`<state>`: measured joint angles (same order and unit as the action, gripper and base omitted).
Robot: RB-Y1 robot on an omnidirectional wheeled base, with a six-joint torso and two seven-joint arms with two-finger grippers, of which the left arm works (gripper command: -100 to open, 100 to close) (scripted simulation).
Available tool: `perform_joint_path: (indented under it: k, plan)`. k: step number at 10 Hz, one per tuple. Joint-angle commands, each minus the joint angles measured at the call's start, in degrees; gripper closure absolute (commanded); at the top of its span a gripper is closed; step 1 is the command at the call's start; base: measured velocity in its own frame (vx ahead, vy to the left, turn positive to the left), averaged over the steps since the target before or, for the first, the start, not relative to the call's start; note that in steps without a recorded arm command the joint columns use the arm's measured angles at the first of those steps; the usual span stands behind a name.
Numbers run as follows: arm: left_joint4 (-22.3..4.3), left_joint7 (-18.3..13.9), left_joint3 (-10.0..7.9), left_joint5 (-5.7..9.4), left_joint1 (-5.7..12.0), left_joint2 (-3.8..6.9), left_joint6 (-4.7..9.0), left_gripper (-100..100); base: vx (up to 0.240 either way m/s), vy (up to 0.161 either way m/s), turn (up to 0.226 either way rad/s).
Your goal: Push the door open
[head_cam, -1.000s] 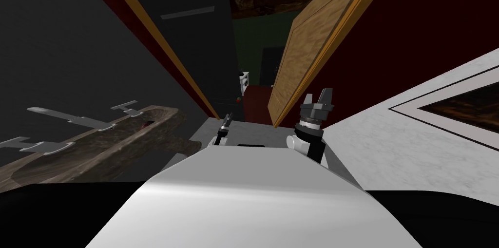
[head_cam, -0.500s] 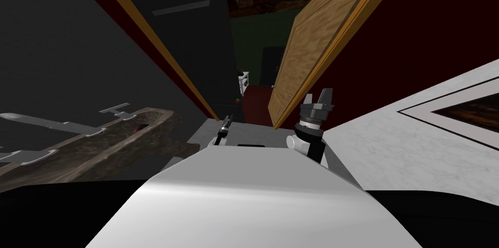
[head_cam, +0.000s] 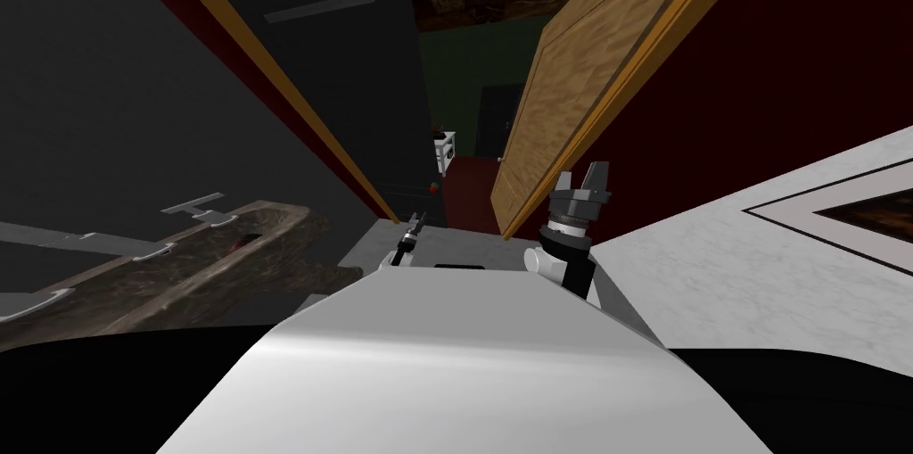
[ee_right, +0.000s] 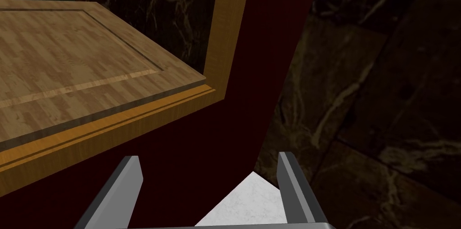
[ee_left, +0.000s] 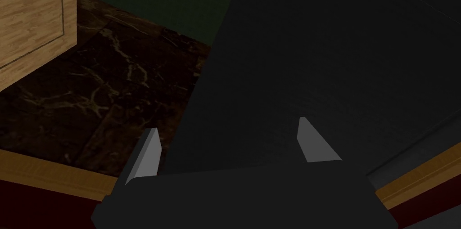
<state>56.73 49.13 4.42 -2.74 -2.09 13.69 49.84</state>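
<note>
Judging by how things sit, the push looks only partly done: the wooden door (head_cam: 571,92) is swung partway clear of the orange frame (head_cam: 357,163), and a narrow gap is left beside it, with a green wall seen through it. What's left is probably a good deal more swing before the opening can be passed. The right gripper (ee_right: 208,155) is parked just beside the door, low down near its bottom corner. Its fingers are spread wide, nothing is held, and no contact with the door can be made out. The left gripper (ee_left: 228,124) is kept across the gap from the door, pointed at a dark panel (ee_left: 324,60). Its fingers are released too, with nothing gripped. Whether the panel is actually touched can't be told.
</note>
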Motion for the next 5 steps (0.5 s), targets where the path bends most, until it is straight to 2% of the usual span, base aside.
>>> perform_joint_path:
  k: [1, 5]
  plan:
    - [-1.8, 1.7, 0.04, -0.04, 0.49, 0.47, 0.38, -100, 0.103, 0.0, 0.001]
    - [-7.4, 5.5, 0.05, -0.12, 2.52, 1.39, 1.66, -100, 0.099, -0.021, 0.003]
